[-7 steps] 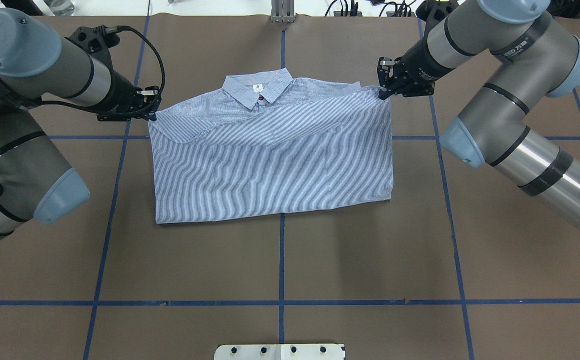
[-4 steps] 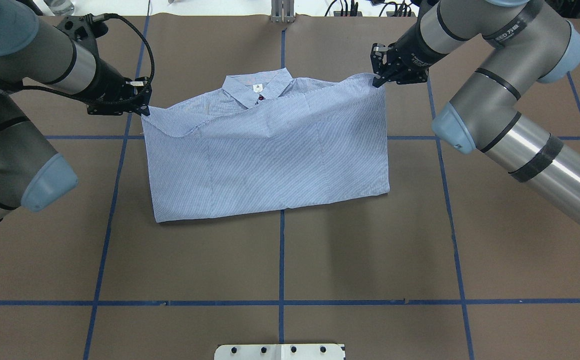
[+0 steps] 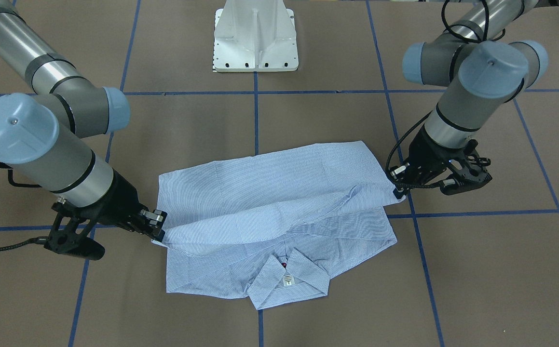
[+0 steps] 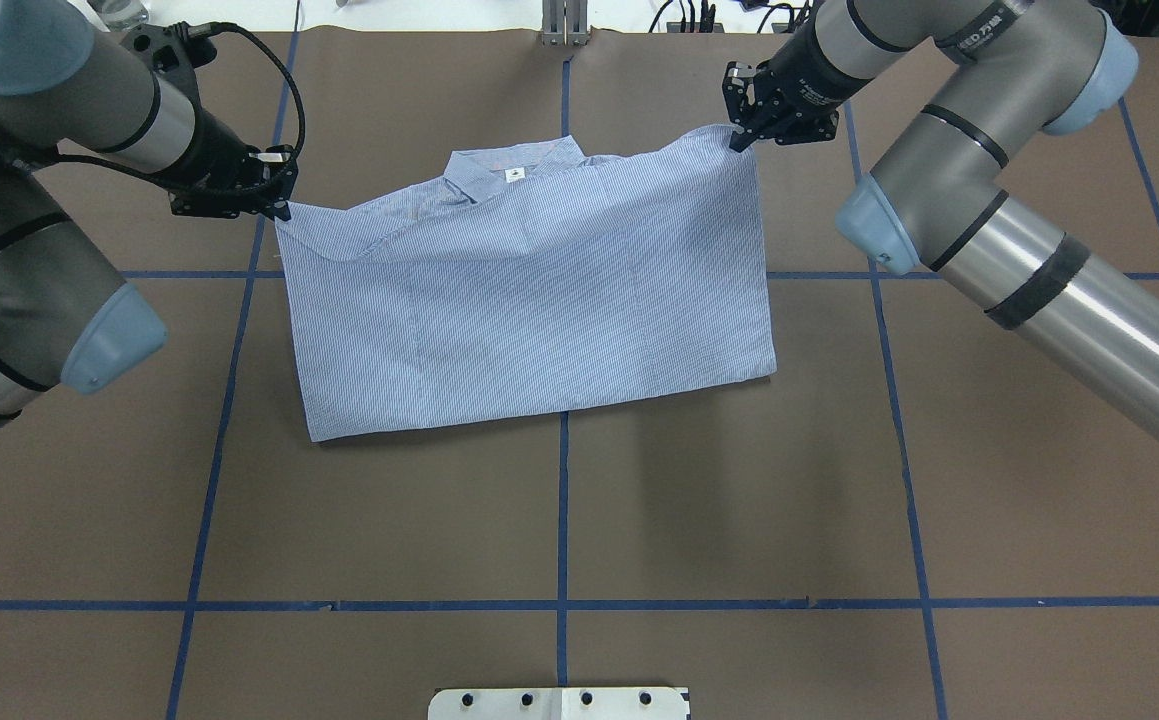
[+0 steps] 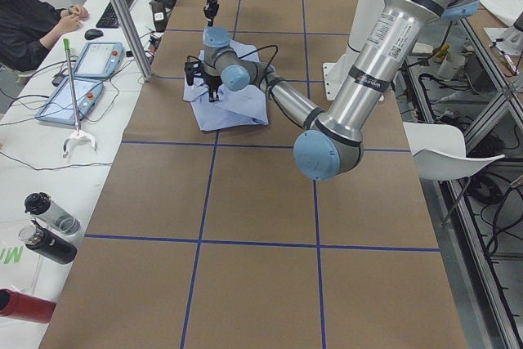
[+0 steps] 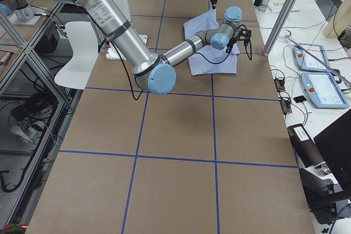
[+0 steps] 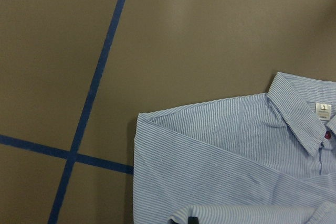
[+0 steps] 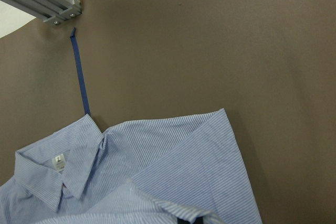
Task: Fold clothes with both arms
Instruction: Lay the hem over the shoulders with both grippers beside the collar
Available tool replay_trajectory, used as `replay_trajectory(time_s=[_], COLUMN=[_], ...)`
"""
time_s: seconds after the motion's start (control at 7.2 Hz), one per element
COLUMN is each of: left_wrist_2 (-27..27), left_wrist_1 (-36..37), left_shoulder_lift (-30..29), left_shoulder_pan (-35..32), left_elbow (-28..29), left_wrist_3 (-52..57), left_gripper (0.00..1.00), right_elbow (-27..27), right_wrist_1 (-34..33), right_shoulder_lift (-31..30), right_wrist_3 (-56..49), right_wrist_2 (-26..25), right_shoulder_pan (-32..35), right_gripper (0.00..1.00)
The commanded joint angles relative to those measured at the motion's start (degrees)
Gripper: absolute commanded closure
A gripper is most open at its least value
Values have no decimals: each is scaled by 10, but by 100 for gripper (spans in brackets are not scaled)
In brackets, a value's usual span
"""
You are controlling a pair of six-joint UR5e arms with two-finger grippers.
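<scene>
Shirt (image 4: pixel 529 300), collar (image 4: pixel 484 165) partly covered

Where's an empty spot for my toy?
The brown table between the light blue striped shirt and the white base plate is bare. Crowded: the shirt's far corners, held by the left black pincer and right pincer.

I see the left gripper (image 4: pixel 282 208) and the right gripper (image 4: pixel 736 143), each pinching a corner of the shirt (image 4: pixel 539 300), farther from the robot base than a second ago. The carried layer advances with them and now overlaps the front of the collar (image 4: pixel 537 156). The near folded edge shifts slightly the same way.
</scene>
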Motion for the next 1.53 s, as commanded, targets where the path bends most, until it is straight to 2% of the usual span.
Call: replay_trajectory(time_s=[0.0,0.28,0.56,1.39], left_wrist_2=[0,0,0,15], left_wrist_1=[-61,-73,-112,-128], left_shoulder_lift=[-37,-42,-41,-47], left_shoulder_pan=[-3,-2,-2,-1], left_elbow=[88,118,154,166], left_wrist_3=[3,3,4,3], left_gripper=[100,100,100,100], right_elbow=[-73,-120,-133,-142], right_wrist_1=[49,47,47,48], right_shoulder_lift=[18,52,51,50], right_wrist_3=[-2,-2,-2,-2], right_wrist_2=[-3,-9,-9,-17], right_shoulder_pan=[1,-1,-1,-2], right_gripper=[100,100,100,100])
